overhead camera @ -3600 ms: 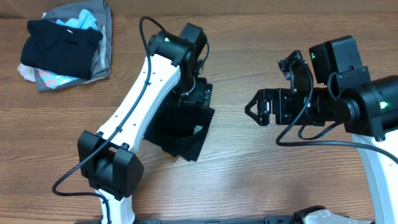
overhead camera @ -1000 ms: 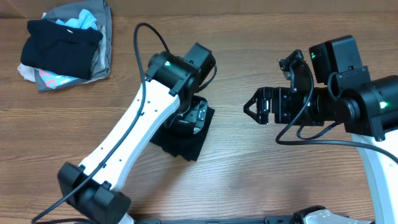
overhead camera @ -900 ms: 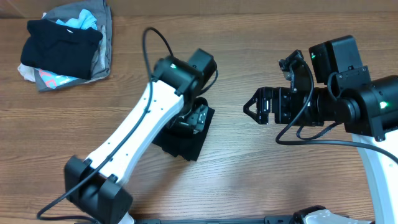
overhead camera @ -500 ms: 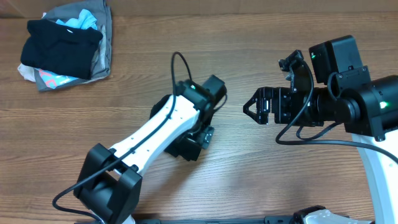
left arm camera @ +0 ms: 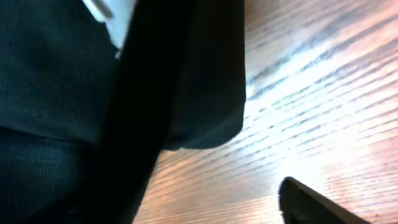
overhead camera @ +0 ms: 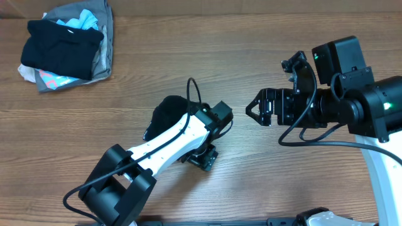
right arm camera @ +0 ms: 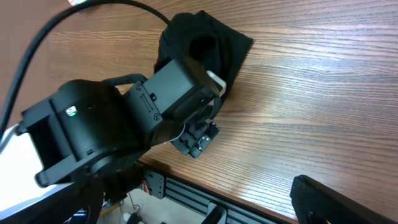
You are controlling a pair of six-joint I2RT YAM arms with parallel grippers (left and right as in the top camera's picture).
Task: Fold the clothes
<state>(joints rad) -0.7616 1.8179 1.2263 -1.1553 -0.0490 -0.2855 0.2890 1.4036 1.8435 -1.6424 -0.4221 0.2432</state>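
So the black T-shirt (overhead camera: 166,114) is sitting mid-bench as a small bunched lump, tucked right against the left arm (overhead camera: 164,143) on the side facing the far edge. I'd call that only partway: it's gathered down to a compact size, but the edges look rumpled and uneven, not a flat squared-off fold. The left wrist view is mostly black fabric up close, with the white tag (left arm camera: 113,14) poking out at the top. What's left, I reckon, is flattening it and tidying the layers.

Left jaws are low over the bench (overhead camera: 295,188) just past the shirt's near edge. They're open and not pinching cloth. Right jaws are spread apart with nothing in them, hanging well off to the side.

Other stuff: the heap of mixed garments (overhead camera: 66,47) sits in the far left corner, well apart and no bother. The real obstacle is the left arm itself, lying across the shirt and hiding a good chunk of it.
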